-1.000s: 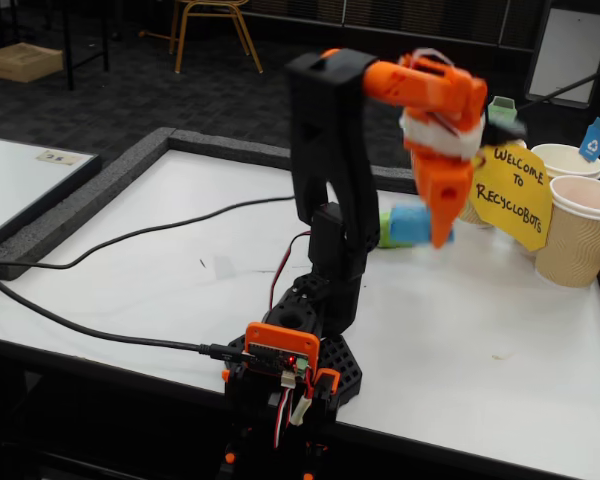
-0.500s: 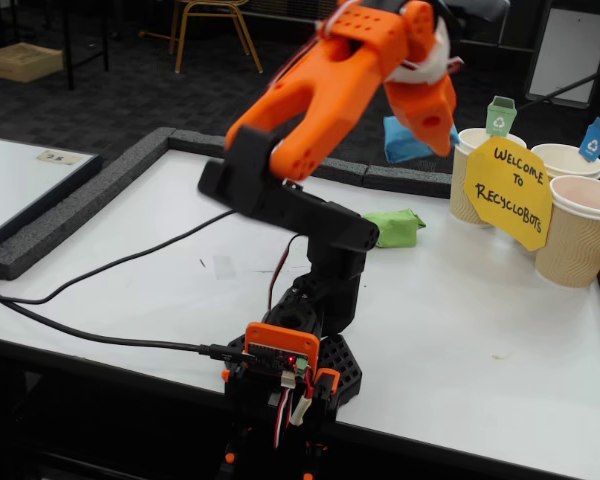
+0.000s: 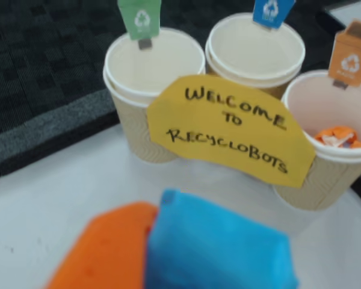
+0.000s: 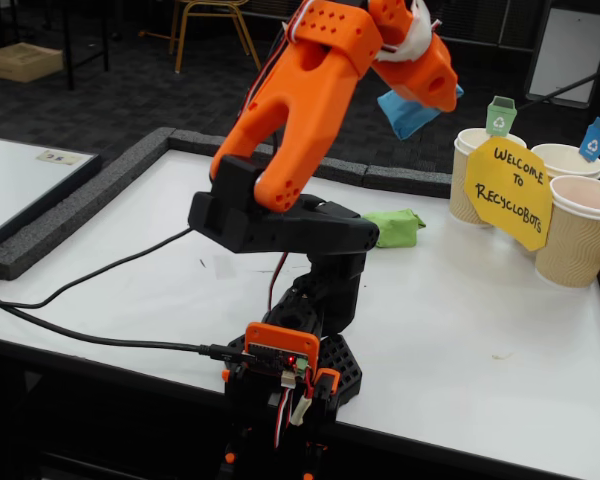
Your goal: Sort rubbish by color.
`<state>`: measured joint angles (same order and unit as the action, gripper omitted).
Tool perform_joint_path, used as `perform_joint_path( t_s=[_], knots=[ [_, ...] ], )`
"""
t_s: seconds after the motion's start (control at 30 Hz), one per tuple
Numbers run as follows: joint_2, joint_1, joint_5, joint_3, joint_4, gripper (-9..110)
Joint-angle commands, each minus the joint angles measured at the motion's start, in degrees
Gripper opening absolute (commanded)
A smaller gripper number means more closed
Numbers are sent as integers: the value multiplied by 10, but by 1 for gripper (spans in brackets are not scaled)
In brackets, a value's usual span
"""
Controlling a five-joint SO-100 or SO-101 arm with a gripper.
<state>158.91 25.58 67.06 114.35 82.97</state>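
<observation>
- Gripper [image 4: 427, 95]: raised high above the table, jaws closed on the blue lump [image 4: 408, 112]; in the wrist view the lump [image 3: 219, 247] fills the lower frame beside one orange finger [image 3: 105, 250].
- Blue lump: in the air, short of the cups and to their left in the fixed view; not yet over any rim.
- Green lump [image 4: 393, 227]: lies on the table [image 4: 480, 340] behind the arm's base, well apart from the cups, not yet sorted.
- Orange lump [image 3: 338, 136]: already inside the orange-tagged cup [image 3: 325, 180].
- Progress, as judged: one of three sorted, one in carriage, one left.
- Blue-tagged cup [image 3: 256, 51]: empty, at the back of the cluster in the wrist view; the likely target.
- Green-tagged cup [image 3: 150, 90]: empty, at the left in the wrist view.
- Sign [image 3: 231, 129]: yellow, stands in front of the cups; it and the upright tags could catch a low approach.
- Cable [image 4: 90, 330]: runs across the table's left side in the fixed view, clear of the path.
</observation>
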Motion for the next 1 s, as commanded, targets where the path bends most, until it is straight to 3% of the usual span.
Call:
perform_joint_path(
  t_s=[0.0,0.27,0.47,0.67,0.97],
  knots=[
    [-19,17,44,-62,-54,0],
    [-183,30,95,-146,-153,0],
    [-312,14,123,-312,-129,0],
    [-389,49,191,-395,-118,0],
    [-542,83,212,-539,-138,0]
  ],
)
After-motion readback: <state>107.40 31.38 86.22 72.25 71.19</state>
